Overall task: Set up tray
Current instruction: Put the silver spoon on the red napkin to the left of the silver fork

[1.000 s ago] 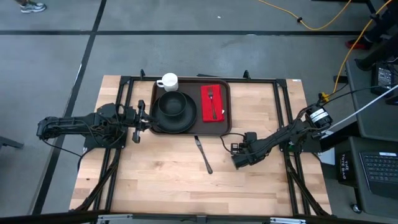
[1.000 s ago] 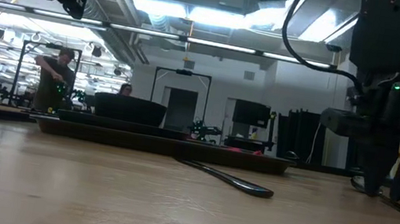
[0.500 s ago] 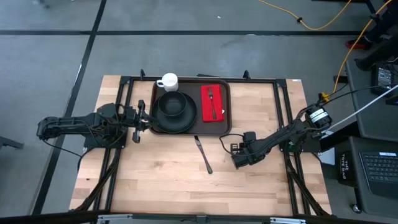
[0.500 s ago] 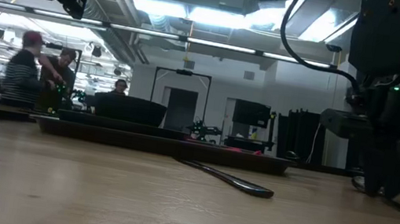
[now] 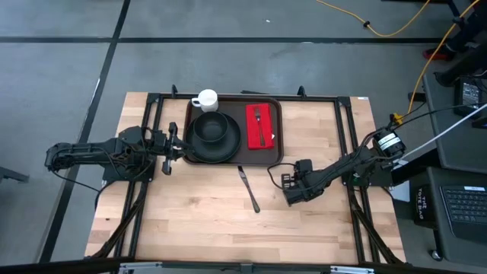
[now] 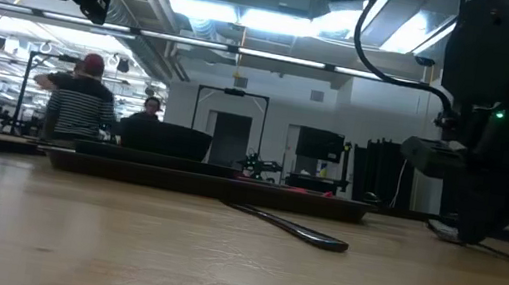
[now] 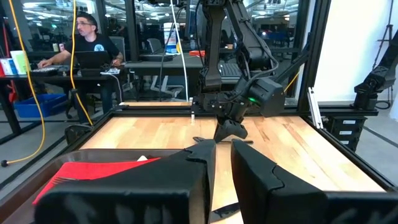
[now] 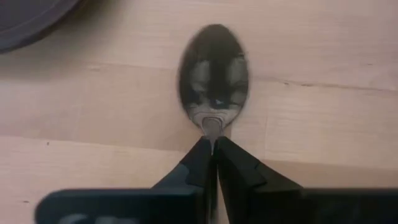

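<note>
- The right gripper [image 5: 288, 181] sits low over the wooden table [image 5: 198, 228], right of centre in the high view. Its wrist view shows the fingers [image 8: 200, 163] pinched together on the neck of a spoon [image 8: 213, 78], whose bowl lies on the wood just ahead of them.
- A knife [image 5: 248, 189] lies alone on the table left of that gripper, just below the tray's lower edge; in the low view it is the dark strip [image 6: 287, 227] in front of the tray.
- The tray [image 5: 278, 137], dark brown, lies in the upper middle of the high view, at the far side of the table.
- On it, a black bowl [image 5: 211, 127] stands on a round black plate [image 5: 228, 148] in the left half; a red napkin [image 5: 254, 137] with a fork [image 5: 259, 124] on it fills the right half.
- A white cup [image 5: 205, 100] stands at the tray's upper left corner.
- The left gripper [image 5: 176, 144] is high above the tray's left rim; its fingers [image 7: 261, 177] stand nearly together, and they do not grip the rim.
- A person [image 6: 78, 108] stands in the room beyond, at the left of the low view.
</note>
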Tool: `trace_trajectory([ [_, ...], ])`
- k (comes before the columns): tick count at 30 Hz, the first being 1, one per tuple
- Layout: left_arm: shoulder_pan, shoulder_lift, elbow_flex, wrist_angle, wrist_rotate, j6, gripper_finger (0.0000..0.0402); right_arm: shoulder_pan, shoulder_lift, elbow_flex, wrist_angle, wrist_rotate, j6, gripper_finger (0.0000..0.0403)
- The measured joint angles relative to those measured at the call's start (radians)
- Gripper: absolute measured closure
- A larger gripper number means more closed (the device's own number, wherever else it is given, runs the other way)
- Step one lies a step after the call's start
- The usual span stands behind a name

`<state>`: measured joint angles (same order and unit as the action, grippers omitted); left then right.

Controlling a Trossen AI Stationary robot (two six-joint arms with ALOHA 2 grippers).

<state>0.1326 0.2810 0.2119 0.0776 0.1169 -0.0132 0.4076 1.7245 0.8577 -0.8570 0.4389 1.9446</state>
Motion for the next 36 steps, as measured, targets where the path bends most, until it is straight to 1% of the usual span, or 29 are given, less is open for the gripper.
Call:
trace_trajectory([
  [6,0.0,0.0,0.0,0.0,0.0,0.0,0.0355,0.0,-0.002,0.002,0.003,0.002,-0.015,0.0393],
  [10,0.0,0.0,0.0,0.0,0.0,0.0,0.0355,0.001,-0.002,0.002,0.004,0.002,-0.016,0.0396],
  [19,0.0,0.0,0.0,0.0,0.0,0.0,0.0356,0.001,-0.002,0.002,0.013,-0.024,-0.022,0.0354],
  [24,0.0,0.0,0.0,0.0,0.0,0.0,0.0358,0.001,-0.002,0.002,0.024,-0.052,-0.079,0.0338],
  [36,0.0,0.0,0.0,0.0,0.0,0.0,0.0358,0.001,-0.003,0.003,0.033,-0.055,-0.15,0.0332],
])
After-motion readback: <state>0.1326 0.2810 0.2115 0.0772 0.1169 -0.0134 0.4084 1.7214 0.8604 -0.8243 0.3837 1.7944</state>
